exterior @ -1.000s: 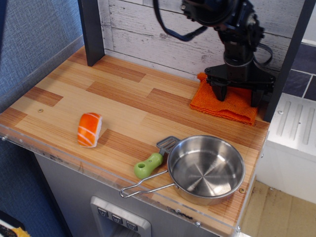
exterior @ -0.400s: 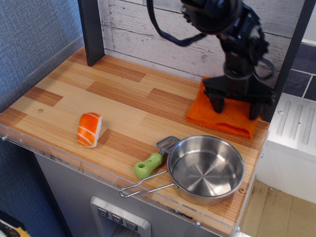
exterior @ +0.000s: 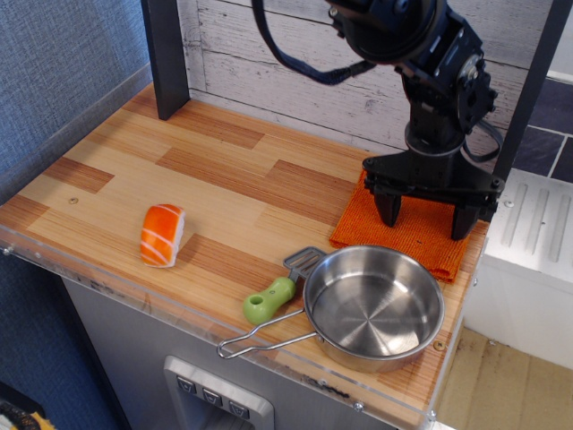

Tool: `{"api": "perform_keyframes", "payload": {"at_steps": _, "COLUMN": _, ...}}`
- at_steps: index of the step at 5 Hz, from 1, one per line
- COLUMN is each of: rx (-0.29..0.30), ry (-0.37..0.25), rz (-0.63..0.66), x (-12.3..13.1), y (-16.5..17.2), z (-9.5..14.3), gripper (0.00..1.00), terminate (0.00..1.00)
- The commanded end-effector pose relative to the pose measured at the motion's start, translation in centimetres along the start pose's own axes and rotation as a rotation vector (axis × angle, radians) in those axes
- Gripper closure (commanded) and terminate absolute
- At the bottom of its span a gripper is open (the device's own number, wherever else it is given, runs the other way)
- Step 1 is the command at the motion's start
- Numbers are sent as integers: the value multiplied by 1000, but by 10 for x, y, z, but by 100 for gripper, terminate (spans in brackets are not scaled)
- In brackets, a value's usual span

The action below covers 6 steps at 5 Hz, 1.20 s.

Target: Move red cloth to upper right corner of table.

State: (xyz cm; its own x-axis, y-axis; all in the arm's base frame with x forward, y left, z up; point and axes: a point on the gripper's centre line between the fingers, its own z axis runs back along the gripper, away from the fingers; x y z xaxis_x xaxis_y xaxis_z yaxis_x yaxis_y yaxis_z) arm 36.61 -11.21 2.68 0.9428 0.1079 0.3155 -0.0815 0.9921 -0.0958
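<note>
Fingers [exterior: 387, 208] spread wide, tips down on red cloth [exterior: 407, 235]; we see black gripper [exterior: 424, 213] upright, arm rising overhead, steel pan [exterior: 374, 307] just beside cloth.

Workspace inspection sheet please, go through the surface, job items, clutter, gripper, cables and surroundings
Surface: table, light wooden planks with a clear plastic rim along the front edge.
Job's things: red cloth lies flat at the right side, against the steel pan's far rim.
Clutter: steel pan with a wire handle at front right; green-handled spatula beside it, blade tucked at the pan's rim; salmon sushi toy front left.
Gripper: gripper open, fingers spread wide over the cloth; whether the tips touch it cannot be told.
Cables: black cable loops from the arm in front of the back wall.
Surroundings: white plank wall behind, dark post at back left.
</note>
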Motion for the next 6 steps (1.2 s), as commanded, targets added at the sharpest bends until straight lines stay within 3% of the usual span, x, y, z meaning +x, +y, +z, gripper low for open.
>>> {"api": "perform_keyframes", "payload": {"at_steps": 1, "rx": -19, "ry": -113, "rz": 39, "x": 8, "y": 8, "z": 45, "gripper": 0, "terminate": 0}}
{"api": "perform_keyframes", "payload": {"at_steps": 2, "rx": -18, "ry": -156, "rz": 49, "x": 9, "y": 12, "z": 64, "gripper": 0, "terminate": 0}}
{"api": "perform_keyframes", "payload": {"at_steps": 3, "rx": -64, "ry": -241, "rz": 30, "x": 2, "y": 8, "z": 93, "gripper": 0, "terminate": 0}}
{"api": "perform_keyframes", "payload": {"at_steps": 5, "rx": -64, "ry": -241, "rz": 30, "x": 2, "y": 8, "z": 93, "gripper": 0, "terminate": 0}}
{"api": "perform_keyframes", "payload": {"at_steps": 6, "rx": -64, "ry": -241, "rz": 30, "x": 2, "y": 8, "z": 93, "gripper": 0, "terminate": 100}}
